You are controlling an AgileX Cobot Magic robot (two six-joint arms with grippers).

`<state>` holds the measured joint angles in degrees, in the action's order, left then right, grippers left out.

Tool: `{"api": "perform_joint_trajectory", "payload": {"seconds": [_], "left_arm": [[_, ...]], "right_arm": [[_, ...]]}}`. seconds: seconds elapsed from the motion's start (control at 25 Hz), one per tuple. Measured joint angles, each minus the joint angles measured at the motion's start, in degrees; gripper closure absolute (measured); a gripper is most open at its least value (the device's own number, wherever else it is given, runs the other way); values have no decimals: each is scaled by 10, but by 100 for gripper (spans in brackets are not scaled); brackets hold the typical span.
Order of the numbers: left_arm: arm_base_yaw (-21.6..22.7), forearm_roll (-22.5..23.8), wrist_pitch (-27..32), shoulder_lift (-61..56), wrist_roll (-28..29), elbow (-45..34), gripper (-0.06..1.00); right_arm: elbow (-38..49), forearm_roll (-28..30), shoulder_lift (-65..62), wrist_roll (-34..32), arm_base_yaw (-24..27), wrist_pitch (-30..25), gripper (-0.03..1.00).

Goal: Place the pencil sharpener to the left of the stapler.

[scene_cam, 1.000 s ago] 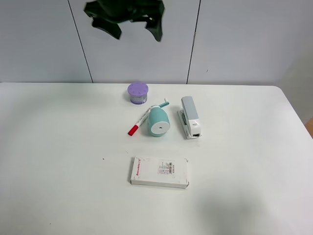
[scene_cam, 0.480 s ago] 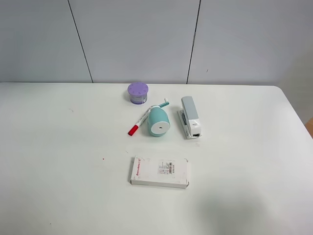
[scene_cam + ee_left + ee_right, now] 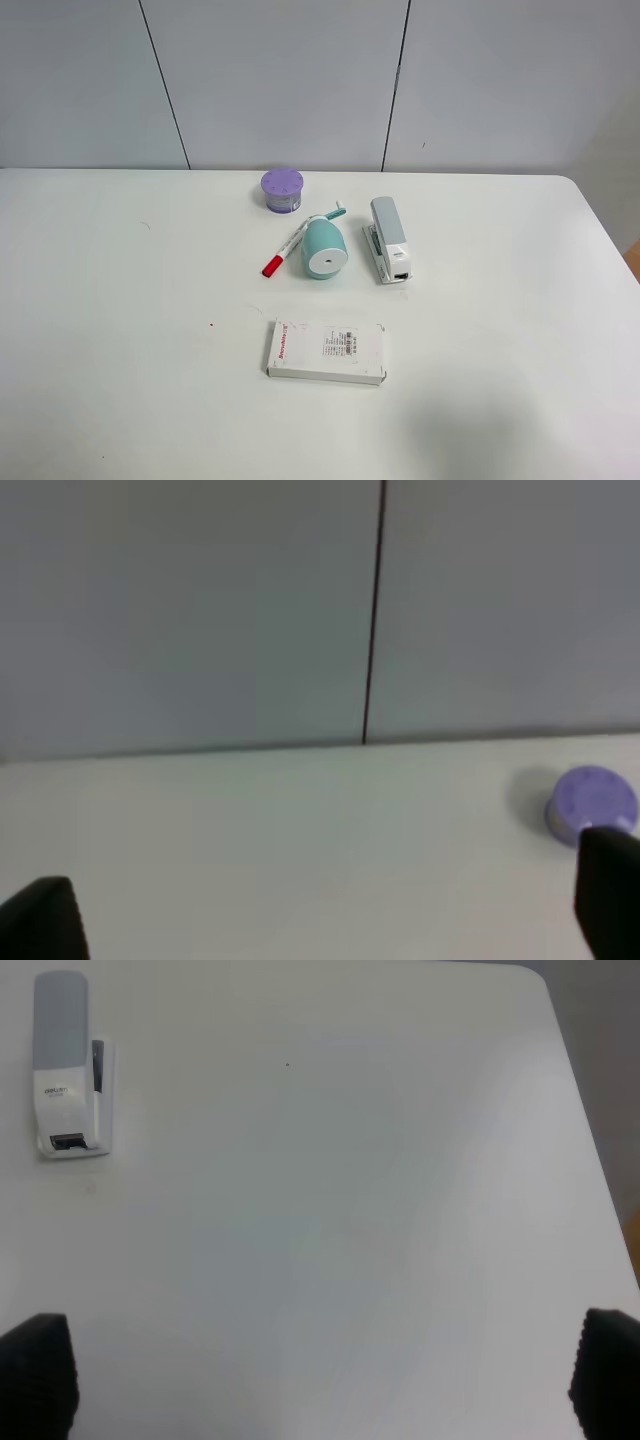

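The teal pencil sharpener (image 3: 324, 250) lies on the white table with its white round face toward the front and its crank pointing back. It sits just left of the grey-white stapler (image 3: 388, 238), with a small gap between them. The right wrist view shows the stapler (image 3: 64, 1060) far from my right gripper (image 3: 320, 1375), which is open with nothing between its fingers. My left gripper (image 3: 325, 920) is open too and holds nothing. It faces the back wall. Neither arm shows in the exterior high view.
A purple round container (image 3: 282, 189) stands behind the sharpener and also shows as the purple container (image 3: 590, 802) in the left wrist view. A red-capped marker (image 3: 284, 250) lies against the sharpener's left side. A flat white printed box (image 3: 327, 351) lies nearer the front.
One second ago a dark gripper hung at the top of the exterior high view; it has since left that view. The objects on the table have not moved.
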<state>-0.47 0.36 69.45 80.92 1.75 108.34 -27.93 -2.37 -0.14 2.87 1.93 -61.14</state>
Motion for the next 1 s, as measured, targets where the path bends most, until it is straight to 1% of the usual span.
{"api": "perform_joint_trajectory", "payload": {"seconds": [0.12,0.28,0.48,0.68,0.88,1.0], "left_arm": [[12,1,0,-78,-4,-105,-4],[14,3,0,-198,-7,-260,-4],[14,7,-23,-375,-7,-429,-4],[14,31,-31,-535,-7,-551,-4],[14,26,-76,-665,-8,-646,-4],[14,18,-80,-732,-8,-682,-4]], "right_arm": [[0,0,0,0,0,0,-2],[0,0,0,0,0,0,-2],[0,0,0,0,0,0,-2],[0,0,0,0,0,0,-2],[0,0,0,0,0,0,-2],[0,0,0,0,0,0,-2]]}}
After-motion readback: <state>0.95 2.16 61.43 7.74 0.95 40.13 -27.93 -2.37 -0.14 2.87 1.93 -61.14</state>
